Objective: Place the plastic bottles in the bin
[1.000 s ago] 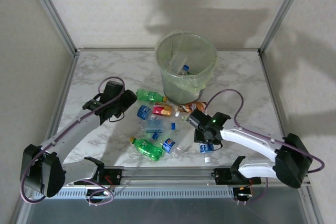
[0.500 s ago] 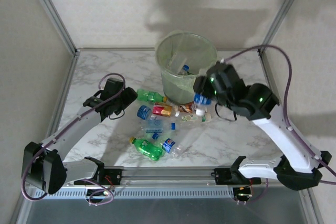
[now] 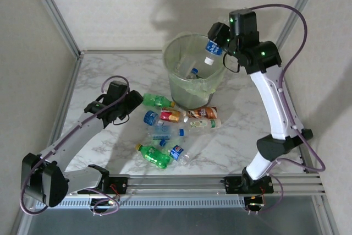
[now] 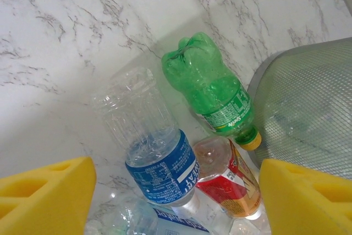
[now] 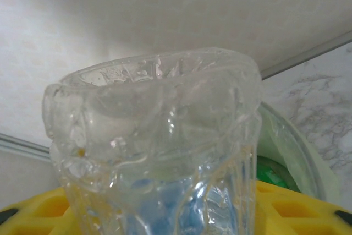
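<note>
Left wrist view: the left gripper [image 4: 176,205] gapes empty, a crushed green plastic "Sprite" bottle [image 4: 212,89] just ahead of it. The right gripper [image 3: 215,38] clasps a clear blue-labelled plastic bottle [image 3: 210,52], the round pale-green translucent bin [image 3: 179,83] below it.

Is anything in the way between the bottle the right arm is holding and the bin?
Nothing visible is in the way. The right fingers hold the clear blue-labelled bottle cap-down above the bin, over its open mouth near the right rim, with just air below it.
</note>
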